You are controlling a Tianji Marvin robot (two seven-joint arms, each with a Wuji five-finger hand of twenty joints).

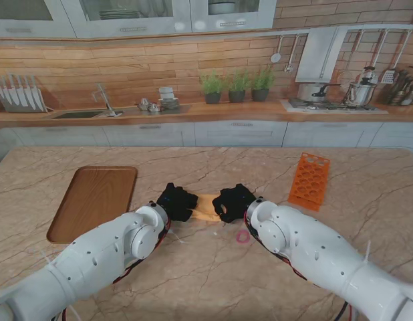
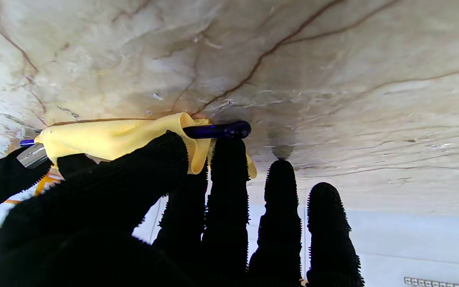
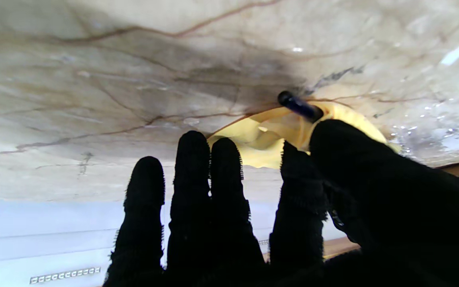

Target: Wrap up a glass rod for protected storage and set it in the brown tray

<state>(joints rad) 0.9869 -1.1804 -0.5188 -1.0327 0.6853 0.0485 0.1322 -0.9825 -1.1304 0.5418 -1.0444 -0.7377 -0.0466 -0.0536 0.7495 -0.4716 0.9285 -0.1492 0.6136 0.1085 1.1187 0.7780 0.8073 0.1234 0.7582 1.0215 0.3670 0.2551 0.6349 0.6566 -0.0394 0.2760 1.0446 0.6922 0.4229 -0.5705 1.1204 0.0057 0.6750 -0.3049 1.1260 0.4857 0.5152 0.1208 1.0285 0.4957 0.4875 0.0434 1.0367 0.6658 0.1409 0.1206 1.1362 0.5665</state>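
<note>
Wrapping is in hand: left hand and right hand each pinch an end of the one yellow cloth around the one blue glass rod, just right of the single brown tray. Next, I judge, roll the cloth tight; one orange rack and one pink band lie farther right of the tray.

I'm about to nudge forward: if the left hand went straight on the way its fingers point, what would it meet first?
Most likely the dark blue glass rod in the yellow cloth: the left hand already has fingertips at it. Past that, only bare marble table shows; depth is unclear.
</note>
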